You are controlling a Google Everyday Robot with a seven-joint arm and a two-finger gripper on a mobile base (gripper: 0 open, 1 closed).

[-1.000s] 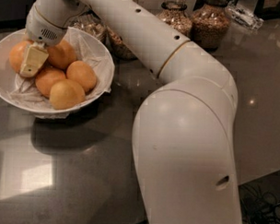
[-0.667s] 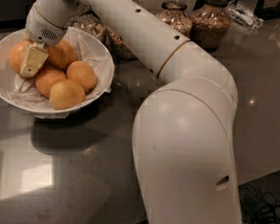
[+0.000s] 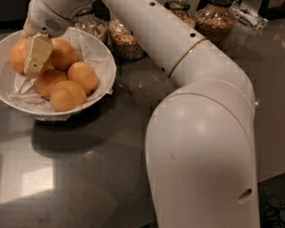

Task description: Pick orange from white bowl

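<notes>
**End Effector Position at the White Bowl**

The orange [image 3: 18, 55] lies at the left side of the white bowl [image 3: 104, 81], against the far-left wall. Its right portion is hidden behind the end effector [image 3: 33, 61]. The end effector reaches down into the bowl from above and stands between this orange and a second orange [image 3: 64, 54] just to its right. Whether the end effector is open, closed or gripping cannot be told from this view.

Three further oranges [image 3: 82, 76] lie toward the front of the bowl on crumpled white paper [image 3: 21, 95]. The bowl rests on the dark bench [image 3: 84, 179]. Glass jars [image 3: 214, 20] of grain stand behind the bowl. The white arm [image 3: 202, 137] fills the right foreground.
</notes>
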